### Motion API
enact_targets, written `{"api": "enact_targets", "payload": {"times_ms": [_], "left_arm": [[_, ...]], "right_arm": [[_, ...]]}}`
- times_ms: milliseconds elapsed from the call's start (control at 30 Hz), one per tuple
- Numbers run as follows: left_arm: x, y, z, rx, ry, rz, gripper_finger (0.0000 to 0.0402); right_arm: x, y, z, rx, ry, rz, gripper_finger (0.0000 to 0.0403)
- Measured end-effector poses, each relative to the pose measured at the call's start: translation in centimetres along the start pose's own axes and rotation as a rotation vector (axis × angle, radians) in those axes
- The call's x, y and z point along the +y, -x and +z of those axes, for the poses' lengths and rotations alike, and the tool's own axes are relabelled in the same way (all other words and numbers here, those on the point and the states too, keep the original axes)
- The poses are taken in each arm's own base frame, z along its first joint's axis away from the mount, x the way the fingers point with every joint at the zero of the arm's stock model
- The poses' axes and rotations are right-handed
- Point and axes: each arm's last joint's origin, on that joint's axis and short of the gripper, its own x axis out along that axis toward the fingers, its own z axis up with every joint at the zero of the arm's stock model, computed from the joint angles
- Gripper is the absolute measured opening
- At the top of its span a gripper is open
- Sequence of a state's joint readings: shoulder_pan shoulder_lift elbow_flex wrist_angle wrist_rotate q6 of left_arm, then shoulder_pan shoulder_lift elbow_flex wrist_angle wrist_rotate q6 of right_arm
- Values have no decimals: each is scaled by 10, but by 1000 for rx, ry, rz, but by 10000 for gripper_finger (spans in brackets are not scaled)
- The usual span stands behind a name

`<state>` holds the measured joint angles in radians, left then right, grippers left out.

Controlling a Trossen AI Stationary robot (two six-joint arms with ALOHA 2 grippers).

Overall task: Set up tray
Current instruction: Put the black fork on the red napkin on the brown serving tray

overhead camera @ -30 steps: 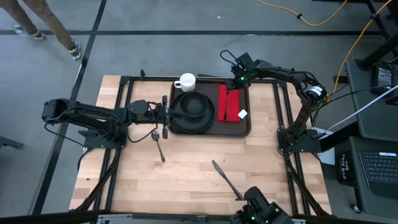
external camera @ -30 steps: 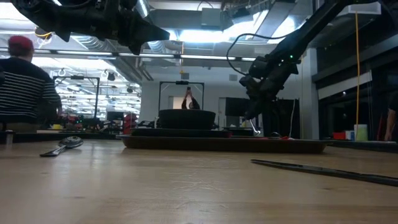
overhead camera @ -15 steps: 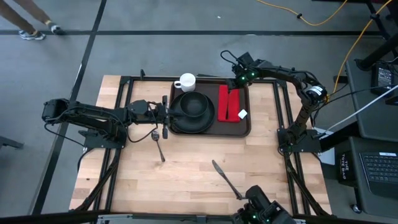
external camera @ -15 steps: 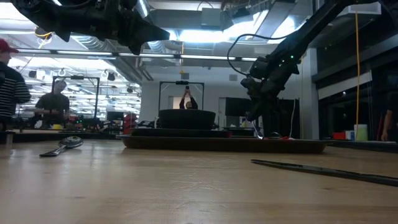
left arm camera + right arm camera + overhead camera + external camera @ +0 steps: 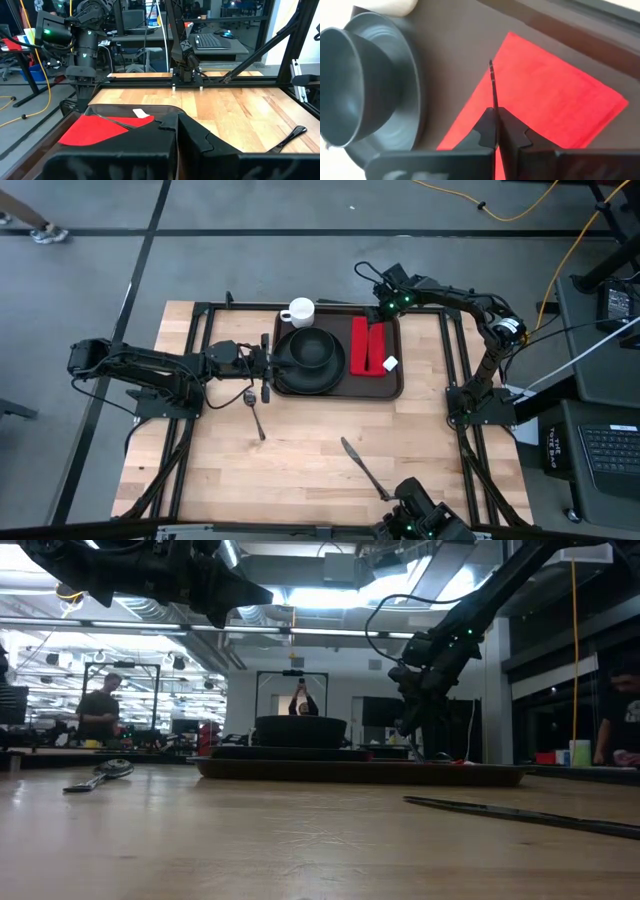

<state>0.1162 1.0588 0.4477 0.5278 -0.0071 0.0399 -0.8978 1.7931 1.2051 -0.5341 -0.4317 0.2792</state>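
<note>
Almost nothing on the counter has shifted since a second ago — only the right gripper [image 5: 377, 311] has edged a touch nearer the tray's back rim, and the person walking past the far-left corner of the room has nearly left the high view.

The tray [image 5: 396, 385] sits at the back middle of the counter [image 5: 300, 470], its long axis running left to right, carrying a black plate [image 5: 330, 373] with a black bowl [image 5: 312, 348] on it and a red napkin [image 5: 372, 348] beside them. A white cup [image 5: 299, 311] stands in the tray's back-left corner.

The right fingers are clenched on a thin dark piece of cutlery, the left on nothing. The right fingers [image 5: 496, 130] hang over the back end of the napkin; the left gripper [image 5: 268, 363] waits at the tray's left edge.

Still outside the tray: a spoon [image 5: 253, 411] near the left gripper, lying roughly front to back, and a knife [image 5: 364, 469] toward the front edge, lying on a diagonal. My judgement is that cutlery comes next. The spoon lies just toward the front of the left fingers, so the left arm is plainly the nearer; the knife lies well apart from both.
</note>
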Motion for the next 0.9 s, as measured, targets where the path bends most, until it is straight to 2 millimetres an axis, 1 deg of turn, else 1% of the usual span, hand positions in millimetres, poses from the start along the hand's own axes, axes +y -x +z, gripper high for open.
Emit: {"api": "enact_targets", "payload": {"times_ms": [167, 233, 400, 700, 900], "left_arm": [[0, 0, 0, 0, 0, 0, 5], [0, 0, 0, 0, 0, 0, 6], [0, 0, 0, 0, 0, 0, 2], [0, 0, 0, 1, 0, 0, 6], [0, 0, 0, 0, 0, 0, 2]], "right_arm": [[-1, -1, 0, -8, 6, -30, 6], [-3, -5, 1, 0, 2, -28, 6], [-13, -15, 1, 51, -56, 88, 6], [-25, -8, 5, 59, -132, 195, 6], [-24, -10, 3, 70, -128, 173, 6]]}}
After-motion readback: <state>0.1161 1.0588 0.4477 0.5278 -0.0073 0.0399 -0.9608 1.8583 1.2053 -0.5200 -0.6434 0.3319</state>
